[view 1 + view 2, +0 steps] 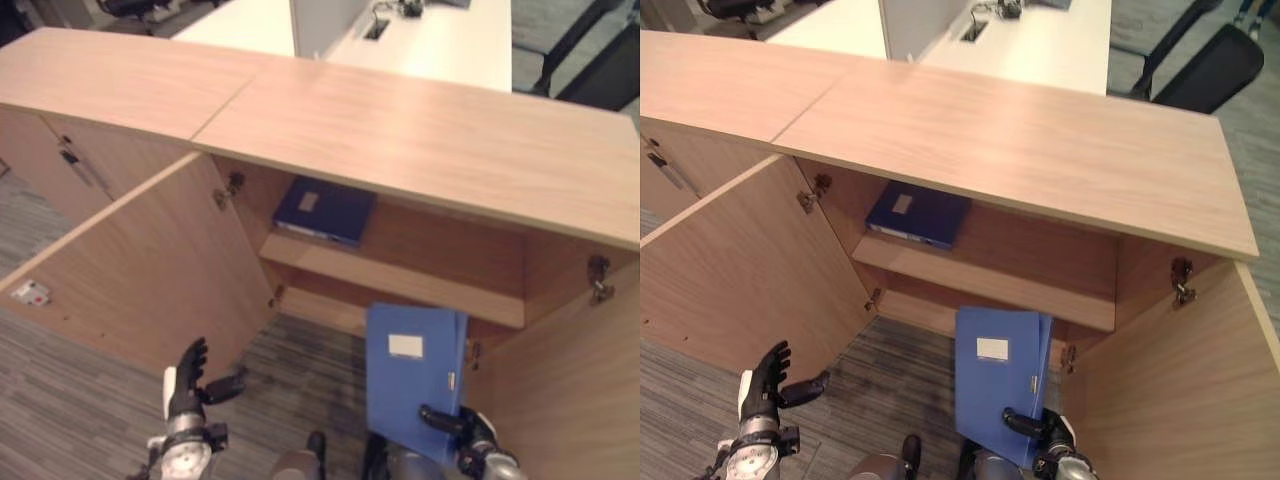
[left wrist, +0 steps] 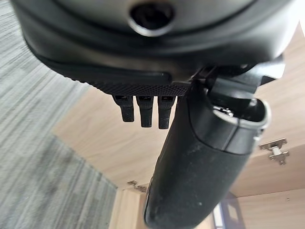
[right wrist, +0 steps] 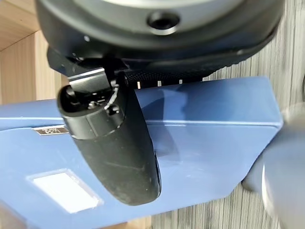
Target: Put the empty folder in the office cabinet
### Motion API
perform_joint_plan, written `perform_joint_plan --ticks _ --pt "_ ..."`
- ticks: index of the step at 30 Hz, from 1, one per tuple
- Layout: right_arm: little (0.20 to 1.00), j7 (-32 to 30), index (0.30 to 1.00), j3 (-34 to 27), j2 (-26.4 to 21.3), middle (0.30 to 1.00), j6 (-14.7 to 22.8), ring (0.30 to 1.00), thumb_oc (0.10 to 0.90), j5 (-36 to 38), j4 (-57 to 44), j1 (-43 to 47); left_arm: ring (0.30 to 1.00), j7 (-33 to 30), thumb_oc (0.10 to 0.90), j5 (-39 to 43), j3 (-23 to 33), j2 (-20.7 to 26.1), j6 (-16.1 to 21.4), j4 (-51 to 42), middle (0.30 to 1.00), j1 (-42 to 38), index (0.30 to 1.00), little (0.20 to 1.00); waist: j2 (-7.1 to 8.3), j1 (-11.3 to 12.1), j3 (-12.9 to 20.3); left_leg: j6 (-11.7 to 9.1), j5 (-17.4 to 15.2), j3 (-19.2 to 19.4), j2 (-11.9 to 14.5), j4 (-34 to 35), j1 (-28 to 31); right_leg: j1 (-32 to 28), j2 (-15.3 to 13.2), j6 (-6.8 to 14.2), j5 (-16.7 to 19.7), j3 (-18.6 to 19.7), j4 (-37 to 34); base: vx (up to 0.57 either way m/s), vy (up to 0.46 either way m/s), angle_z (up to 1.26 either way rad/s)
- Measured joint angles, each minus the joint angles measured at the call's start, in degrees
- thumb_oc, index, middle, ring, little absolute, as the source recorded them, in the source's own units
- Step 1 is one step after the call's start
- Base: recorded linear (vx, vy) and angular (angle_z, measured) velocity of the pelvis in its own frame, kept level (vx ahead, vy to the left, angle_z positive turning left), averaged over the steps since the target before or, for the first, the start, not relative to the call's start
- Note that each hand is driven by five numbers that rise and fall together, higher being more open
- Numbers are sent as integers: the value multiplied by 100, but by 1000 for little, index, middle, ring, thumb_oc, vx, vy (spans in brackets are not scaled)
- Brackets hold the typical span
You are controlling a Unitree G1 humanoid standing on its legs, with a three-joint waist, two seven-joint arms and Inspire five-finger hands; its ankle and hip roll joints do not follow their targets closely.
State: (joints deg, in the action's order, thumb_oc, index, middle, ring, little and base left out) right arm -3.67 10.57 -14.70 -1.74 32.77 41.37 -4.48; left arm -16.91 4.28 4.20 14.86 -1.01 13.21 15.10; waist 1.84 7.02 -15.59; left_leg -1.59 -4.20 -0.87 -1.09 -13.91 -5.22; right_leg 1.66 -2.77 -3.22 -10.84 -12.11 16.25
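Right hand (image 1: 470, 432): you are gripping the blue folder (image 1: 412, 375) near its lower edge, thumb pressing across its face.
Blue folder: it is standing upright, just before the open cabinet (image 1: 420, 130), below the shelf (image 1: 390, 280).
Left hand (image 1: 187, 385): you are holding it empty, fingers straight, beside the left door (image 1: 130, 270).
Shelf: a dark folder (image 1: 325, 210) is lying on it.

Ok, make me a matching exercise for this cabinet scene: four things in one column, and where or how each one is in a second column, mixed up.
Things:
1. bright blue folder
2. dark navy folder
3. left hand
4. left wooden cabinet door

States:
a. lying flat on the cabinet shelf
b. swung open
c. open, holding nothing
d. upright, held by the right hand

Pairs: 1-d, 2-a, 3-c, 4-b
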Motion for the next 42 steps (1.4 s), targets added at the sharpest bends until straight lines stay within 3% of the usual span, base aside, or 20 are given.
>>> perform_joint_plan --ticks 2,3,6,7,10,11,12,16,20,22,25,26,28,29,32,33,34,39,40,42 --pt "300 -3 300 16 102 300 -10 300 400 72 -37 79 900 5 800 0 1 -6 -65 142 900 -26 900 900 69 161 -20 -39 38 -225 -108 260 -221 -139 19 -44 328 137 -564 144 135 -18" --pt "300 44 300 19 148 300 -4 300 400 256 -102 38 900 9 800 0 -16 -51 -107 261 900 -13 900 900 29 164 -28 -84 248 -329 -87 856 -266 -449 81 23 634 149 -1141 262 235 -23" --pt "300 151 300 63 172 300 -18 300 400 853 -138 -69 900 112 800 6 -201 -78 -123 812 900 46 900 900 -308 126 139 -126 570 -447 223 1491 -183 -880 327 111 787 262 -1717 177 167 -34" --pt "300 180 300 63 177 300 -14 300 400 941 -146 -75 900 159 800 7 -234 -76 -138 919 900 53 900 900 -350 116 171 -137 713 -470 236 1470 -180 -915 333 122 783 315 -1749 193 203 -46" --pt "300 237 300 85 136 300 -89 300 400 1602 -695 -238 900 390 800 305 -407 -87 -141 1459 900 39 900 900 -257 84 228 3 1095 -167 113 1452 -169 -921 129 314 769 558 -1844 246 251 -57" --pt "300 255 300 116 161 300 -95 300 400 1948 -927 -254 900 515 800 446 -466 -86 -135 1799 900 36 900 900 -166 64 283 254 1239 6 4 1573 -81 -975 -11 466 770 696 -1911 255 278 -47" --pt "300 307 300 118 201 300 -74 300 400 2313 -1358 -313 900 630 800 461 -509 -96 -263 2091 900 2 900 900 -21 -23 383 381 1277 101 -218 1766 38 -1073 -244 687 818 695 -2072 213 259 -31" --pt "300 512 300 118 288 300 79 300 400 2848 -1992 -101 900 733 800 464 -627 -107 -249 2817 900 -55 900 900 -6 -60 504 613 1204 316 -478 1853 139 -1083 -565 893 773 719 -2142 110 183 -20" --pt "300 661 300 115 487 300 255 300 400 3505 -2101 407 900 719 800 428 -622 -252 -261 4781 900 -424 900 900 -211 -52 747 722 1009 608 -500 1856 111 -702 -665 1105 763 790 -1652 32 152 -39" --pt "300 658 300 97 445 300 303 300 400 3636 -2102 427 900 723 800 366 -618 -268 -255 5241 900 -385 900 900 -220 -29 763 773 917 681 -510 1857 120 -471 -673 1172 723 835 -1320 -100 190 -32" --pt "300 665 300 66 293 300 545 300 400 3773 -2100 489 900 733 800 86 -621 -283 -241 6040 900 -497 900 900 -378 -54 645 960 1041 861 -309 1827 -79 846 -638 1313 612 779 746 -134 121 -27" --pt "300 650 300 -39 321 300 669 300 400 3865 -2081 449 900 722 800 -27 -622 -249 -289 6084 900 -457 900 900 -434 -73 570 1005 1018 849 -322 1795 -78 1172 -746 1333 358 565 1180 -75 47 -13" --pt "300 609 300 -171 284 300 792 300 400 3987 -2080 521 900 724 800 -55 -626 -220 -263 6033 900 -383 900 900 -407 -37 454 987 942 986 -347 1715 -76 1253 -973 1258 280 152 1238 -61 -48 -22" --pt "300 511 300 -225 353 300 910 300 400 4060 -2077 769 900 716 800 -41 -679 -208 -239 5820 900 -295 900 900 -336 -15 311 974 911 1086 -371 1640 -194 1373 -1125 1242 247 -222 776 -84 -91 -46" --pt "300 326 300 -364 524 300 1161 300 400 4180 -2022 1433 900 725 800 -13 -698 -185 -123 5448 900 -345 900 900 -216 125 -79 953 892 1307 -389 1357 -620 1506 -1133 1116 346 -732 29 -108 -67 -30" --pt "300 120 300 -630 525 300 1412 300 400 4232 -1995 1732 900 727 800 4 -775 -307 -97 5317 900 -475 900 900 -396 189 -238 870 955 1257 -378 1299 -828 1529 -1038 987 700 -750 -319 -182 -64 6" --pt "300 57 300 -719 563 300 1550 300 400 4287 -1947 1925 900 712 800 45 -914 -317 -71 5212 900 -483 900 900 -443 225 -323 848 969 1239 -360 1240 -975 1633 -1022 968 716 -715 -318 -148 -73 8" --pt "300 -507 300 -1167 611 300 2158 300 400 4572 -1351 3178 900 603 800 443 -1468 -219 36 4875 900 -673 900 900 -508 319 -677 747 1041 1041 -315 1110 -1736 2367 -936 719 683 -780 -10 -30 -87 31" --pt "300 -567 300 -1230 620 300 2217 300 400 4635 -1350 3304 900 602 800 456 -1542 -199 44 4794 900 -680 900 900 -478 321 -749 696 1051 985 -324 1087 -1835 2469 -931 658 673 -771 18 -8 -57 45" --pt "300 -703 300 -1247 669 300 2301 300 400 4685 -1341 3593 900 604 800 467 -1620 -171 43 4736 900 -724 900 900 -264 303 -982 313 778 854 -410 644 -2162 2625 -1065 618 873 -718 -98 3 -47 36"
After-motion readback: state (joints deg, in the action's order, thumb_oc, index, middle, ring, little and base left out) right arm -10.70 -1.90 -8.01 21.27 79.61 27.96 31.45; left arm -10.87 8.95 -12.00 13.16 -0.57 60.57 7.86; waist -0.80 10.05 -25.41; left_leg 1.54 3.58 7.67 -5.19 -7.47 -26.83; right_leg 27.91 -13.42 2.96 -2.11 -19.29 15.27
